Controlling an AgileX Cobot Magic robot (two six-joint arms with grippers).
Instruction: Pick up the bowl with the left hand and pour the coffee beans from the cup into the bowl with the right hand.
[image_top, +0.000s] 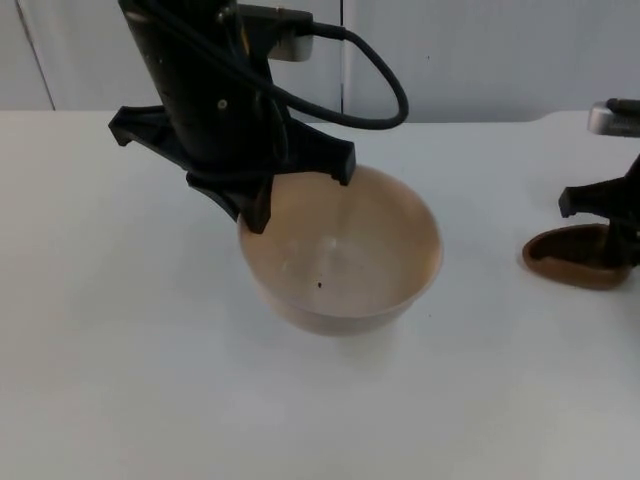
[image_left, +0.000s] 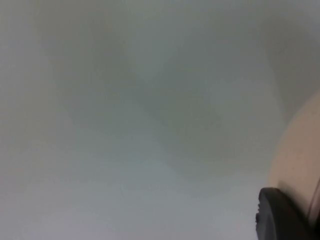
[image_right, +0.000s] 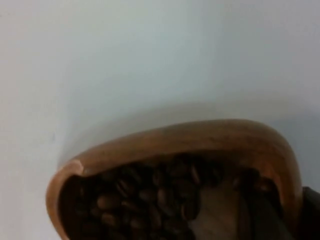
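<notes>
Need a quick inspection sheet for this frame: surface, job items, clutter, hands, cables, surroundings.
Surface: white table, bare around the items.
Job's things: beige bowl, a single dark speck inside; brown wooden cup full of coffee beans.
Clutter: nothing seen.
Hands: left hand at the bowl's rim; right hand at the cup, a finger inside it.
Cables: robot's own, not assessed.
Surroundings: grey partition wall behind the table.

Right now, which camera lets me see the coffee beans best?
The right wrist view: the coffee beans lie close up inside the brown cup. The top view shows the cup at the right gripper, its beans indistinct. The left wrist view shows part of the bowl.
</notes>
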